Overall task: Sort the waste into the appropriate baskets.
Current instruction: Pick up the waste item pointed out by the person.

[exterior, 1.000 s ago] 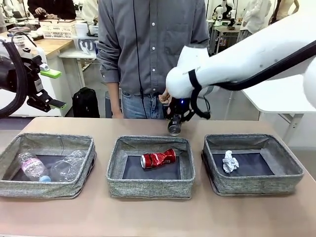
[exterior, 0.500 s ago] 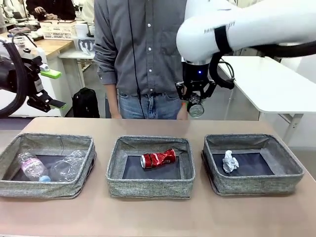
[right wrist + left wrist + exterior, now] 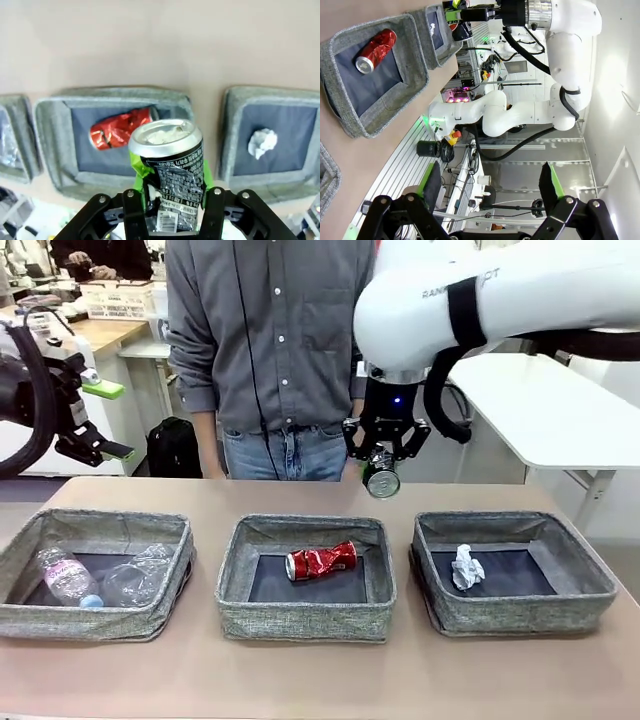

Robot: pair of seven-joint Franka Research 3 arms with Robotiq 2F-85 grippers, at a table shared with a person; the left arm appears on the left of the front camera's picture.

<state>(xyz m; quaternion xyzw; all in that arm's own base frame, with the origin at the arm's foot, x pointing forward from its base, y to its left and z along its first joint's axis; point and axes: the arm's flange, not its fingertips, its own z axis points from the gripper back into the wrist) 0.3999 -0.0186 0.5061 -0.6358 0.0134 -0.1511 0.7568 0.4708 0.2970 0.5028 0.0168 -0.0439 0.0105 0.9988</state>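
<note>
Carrying the crushed black can [image 3: 381, 481] toward its bin is the step in hand: the right gripper [image 3: 382, 468] has its jaws closed partway around the can's dented body, silver end pointing down, high above the table's far edge between the middle basket [image 3: 306, 623] and the right basket [image 3: 515, 616]. The next move calls for shifting over the middle basket, where the crushed red can [image 3: 320, 561] lies (metal with metal, I judge), then letting go. The left gripper [image 3: 97, 420] hangs spread wide and empty at the left side
</note>
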